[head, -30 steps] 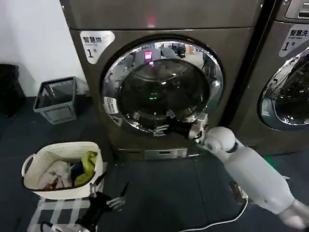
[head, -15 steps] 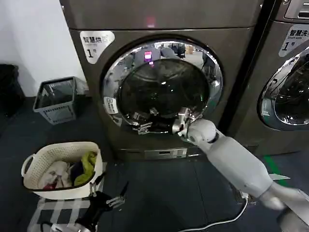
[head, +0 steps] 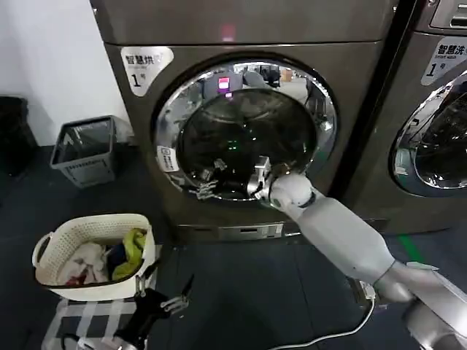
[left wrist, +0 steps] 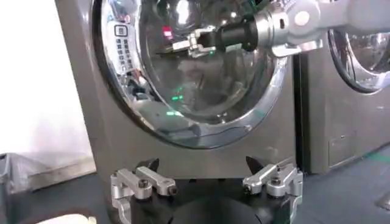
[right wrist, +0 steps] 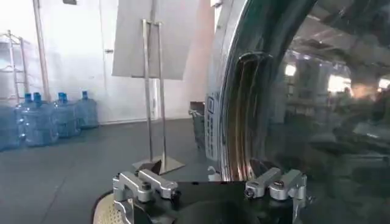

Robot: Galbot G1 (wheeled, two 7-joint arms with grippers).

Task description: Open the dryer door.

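Observation:
The dryer door [head: 244, 131] is a round chrome-rimmed door with dark glass and a small white sticker [head: 166, 158] on its left rim; it looks shut against the machine front. My right gripper [head: 206, 182] is open, held close in front of the lower left part of the glass with nothing between its fingers. From the left wrist, the same right gripper [left wrist: 183, 45] hovers before the door [left wrist: 201, 115]. In the right wrist view the chrome rim [right wrist: 244, 109] stands just beyond the open right gripper [right wrist: 210, 185]. My left gripper [head: 166, 283] hangs open low over the floor.
A white laundry basket [head: 51, 251] with clothes sits on the floor at the left, a grey bin [head: 87, 149] behind it. A second machine [head: 438, 131] stands on the right. A white cable [head: 328, 337] lies on the floor. Water bottles [right wrist: 36, 119] and a metal stand [right wrist: 155, 91] are off to the side.
My right gripper has swept leftward across the lower part of the door, from the lower right rim to the lower left of the glass. The door and left arm have not moved.

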